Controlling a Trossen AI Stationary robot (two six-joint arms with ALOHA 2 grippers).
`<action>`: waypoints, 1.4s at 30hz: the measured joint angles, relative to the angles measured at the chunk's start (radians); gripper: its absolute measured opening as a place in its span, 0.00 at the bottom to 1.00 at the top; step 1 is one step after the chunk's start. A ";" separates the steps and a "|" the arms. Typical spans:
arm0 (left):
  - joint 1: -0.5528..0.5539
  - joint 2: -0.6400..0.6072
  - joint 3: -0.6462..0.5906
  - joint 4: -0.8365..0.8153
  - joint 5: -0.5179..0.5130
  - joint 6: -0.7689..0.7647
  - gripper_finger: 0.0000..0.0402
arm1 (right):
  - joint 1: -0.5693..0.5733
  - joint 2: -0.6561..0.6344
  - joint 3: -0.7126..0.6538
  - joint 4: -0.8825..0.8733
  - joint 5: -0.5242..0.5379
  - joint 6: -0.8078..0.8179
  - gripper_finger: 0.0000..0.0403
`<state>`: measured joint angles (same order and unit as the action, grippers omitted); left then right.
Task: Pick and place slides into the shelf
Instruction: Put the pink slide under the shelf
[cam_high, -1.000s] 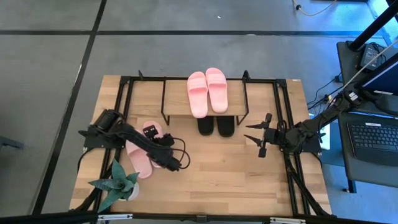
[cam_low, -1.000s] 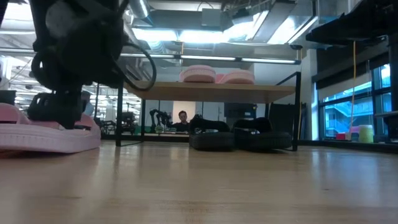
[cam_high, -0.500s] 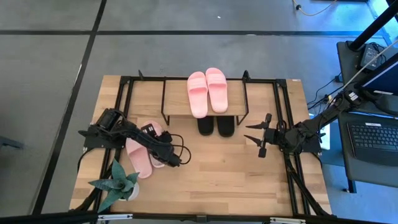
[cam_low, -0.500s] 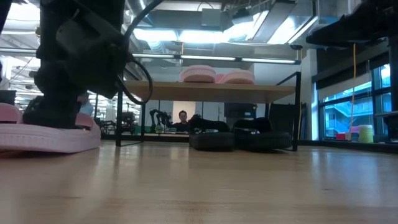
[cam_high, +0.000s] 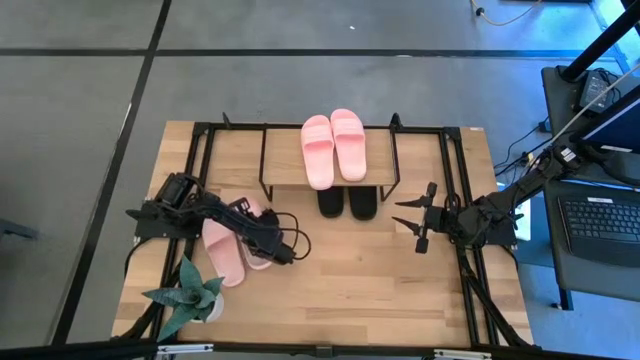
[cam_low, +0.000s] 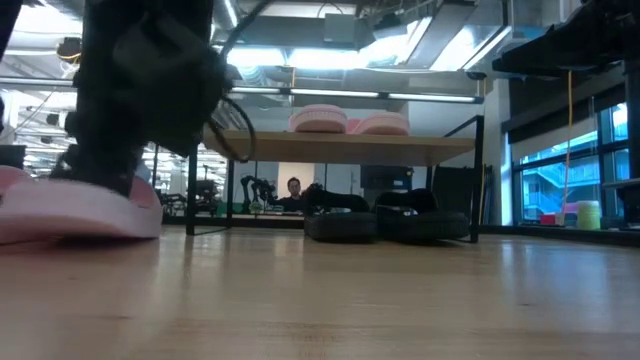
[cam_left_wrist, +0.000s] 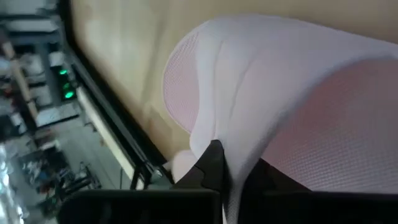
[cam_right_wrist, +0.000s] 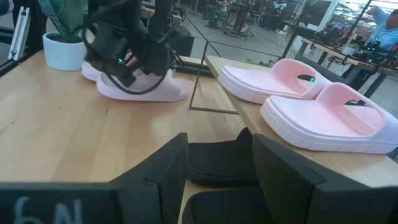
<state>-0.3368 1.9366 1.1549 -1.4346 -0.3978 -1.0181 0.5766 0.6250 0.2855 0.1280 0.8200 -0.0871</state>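
Landmark: the shelf (cam_high: 325, 150), standing at the far middle of the table (cam_high: 370, 270).

One pink pair (cam_high: 334, 146) lies side by side on the shelf's top board. The black pair (cam_high: 348, 203) sits beneath that board, at the shelf's front edge, heels toward the table's open middle.

The second pink pair (cam_high: 232, 240) lies on the table to the left of the shelf, clear of its frame. The left gripper (cam_high: 262, 243) is down on this pair; the left wrist view shows a pink slide (cam_left_wrist: 292, 106) pressed against a dark finger (cam_left_wrist: 214, 165), so the fingers are closed on the slide's edge. In the low view this slide (cam_low: 80, 208) appears tilted, its near side off the table.

A potted plant (cam_high: 190, 293) stands just in front of that pair, near the table's left front corner. The left arm's cable (cam_high: 290, 240) loops between the pair and the shelf.

The right gripper (cam_high: 420, 218) hangs right of the shelf, fingers partly open, holding nothing, pointed toward the black pair (cam_right_wrist: 224, 163).
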 joint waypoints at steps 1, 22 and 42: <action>-0.007 0.000 0.016 -0.001 0.017 0.017 0.01 | 0.000 0.000 0.000 0.000 0.000 0.001 0.45; 0.019 0.022 0.351 0.125 -0.103 0.320 0.00 | 0.000 0.001 0.000 -0.003 0.000 -0.023 0.45; 0.259 0.203 0.351 0.236 -0.409 0.534 0.00 | 0.000 0.001 0.000 -0.161 -0.001 0.086 0.45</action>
<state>-0.0776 2.1399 1.5063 -1.1987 -0.8067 -0.4839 0.5765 0.6262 0.2855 -0.0334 0.8188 -0.0013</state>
